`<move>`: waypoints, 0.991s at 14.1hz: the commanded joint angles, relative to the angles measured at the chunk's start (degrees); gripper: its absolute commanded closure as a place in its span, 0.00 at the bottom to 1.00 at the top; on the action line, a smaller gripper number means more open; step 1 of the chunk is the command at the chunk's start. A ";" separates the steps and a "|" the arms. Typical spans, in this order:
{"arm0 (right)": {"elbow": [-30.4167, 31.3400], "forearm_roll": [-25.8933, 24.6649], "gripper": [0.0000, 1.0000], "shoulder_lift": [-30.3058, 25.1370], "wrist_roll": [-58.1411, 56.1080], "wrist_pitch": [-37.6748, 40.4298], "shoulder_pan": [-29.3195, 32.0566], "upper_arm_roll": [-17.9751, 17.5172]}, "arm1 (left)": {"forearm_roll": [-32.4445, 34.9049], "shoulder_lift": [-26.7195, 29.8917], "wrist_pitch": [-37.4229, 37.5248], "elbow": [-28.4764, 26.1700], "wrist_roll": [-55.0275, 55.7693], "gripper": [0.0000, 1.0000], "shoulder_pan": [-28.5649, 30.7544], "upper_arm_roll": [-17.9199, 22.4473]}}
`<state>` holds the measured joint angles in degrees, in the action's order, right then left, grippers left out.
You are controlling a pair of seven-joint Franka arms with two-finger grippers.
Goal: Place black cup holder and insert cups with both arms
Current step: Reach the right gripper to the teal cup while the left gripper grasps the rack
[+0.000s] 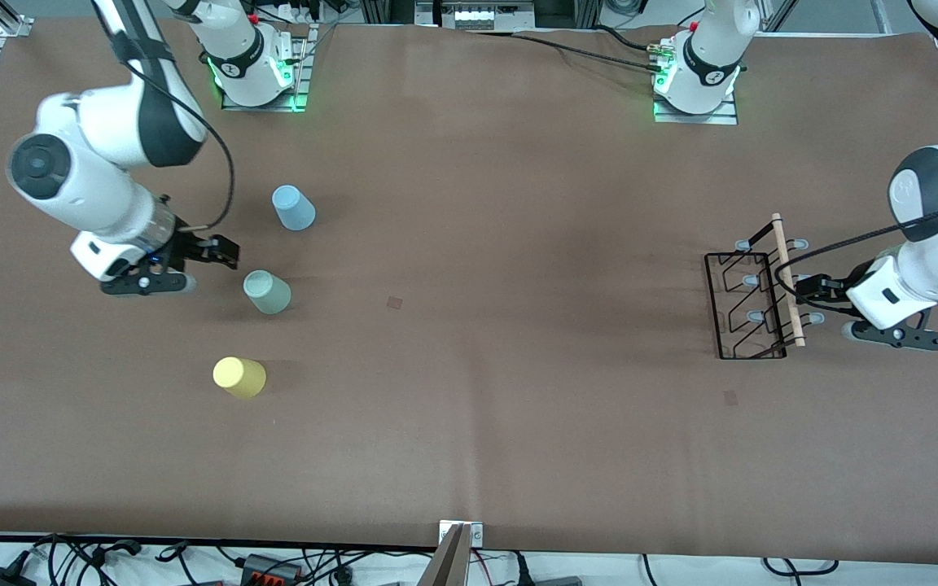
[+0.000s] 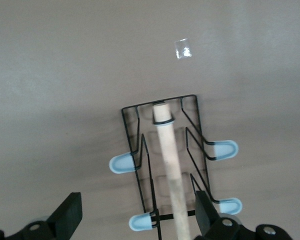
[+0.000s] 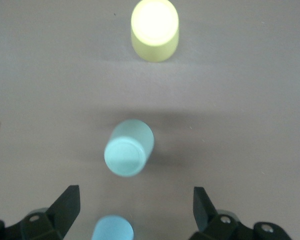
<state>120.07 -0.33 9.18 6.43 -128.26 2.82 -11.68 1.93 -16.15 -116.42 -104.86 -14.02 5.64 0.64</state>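
The black cup holder [image 1: 750, 308] stands on the table toward the left arm's end, its wooden rod handle [image 1: 786, 281] on top. My left gripper [image 1: 809, 293] is open, with its jaws on either side of the handle. In the left wrist view the handle [image 2: 171, 170] runs between the fingers, close to one finger [image 2: 206, 212], and the left gripper [image 2: 137, 216] grips nothing. Three cups stand upside down toward the right arm's end: light blue [image 1: 294, 207], pale green [image 1: 267, 291] and yellow [image 1: 239, 376]. My right gripper [image 1: 223, 254] is open and empty, up between the blue and green cups. The right wrist view shows the right gripper [image 3: 136, 210] and the blue [image 3: 112, 230], green [image 3: 129, 149] and yellow [image 3: 155, 30] cups.
Brown table cover [image 1: 501, 407]. Small tape squares lie on it near the middle [image 1: 394, 303] and nearer the front camera than the holder [image 1: 730, 397]. Arm bases stand along the back edge. Cables run along the front edge.
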 commanded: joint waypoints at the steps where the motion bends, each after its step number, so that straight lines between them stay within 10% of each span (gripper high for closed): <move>1: 0.34 -0.28 0.00 4.34 1.39 -6.37 0.43 -0.53 | 0.53 5.59 -1.00 -6.47 -0.05 0.04 -0.28 -0.63; 4: 0.78 -0.28 0.00 5.49 4.54 -7.35 0.08 -0.44 | 0.53 7.70 -10.62 -15.43 -0.05 0.07 -0.11 -0.72; 6: 2.44 -0.20 0.00 5.67 6.66 -9.63 -0.01 -0.53 | 0.53 8.76 -15.05 -19.93 -0.13 0.28 -0.11 -1.16; 9: 3.24 0.16 0.00 6.28 15.59 -10.52 -0.70 -0.44 | 0.53 8.85 -15.06 -19.86 -0.05 0.58 -0.11 -1.16; 14: 7.10 0.07 0.00 8.22 18.18 -17.35 -1.15 -0.44 | 0.53 8.77 -14.97 -19.77 -0.05 0.77 -0.02 -1.16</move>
<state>124.38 -0.27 17.25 23.37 -141.18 1.69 -11.94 1.93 -8.80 -131.30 -123.30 -13.98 5.28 -0.16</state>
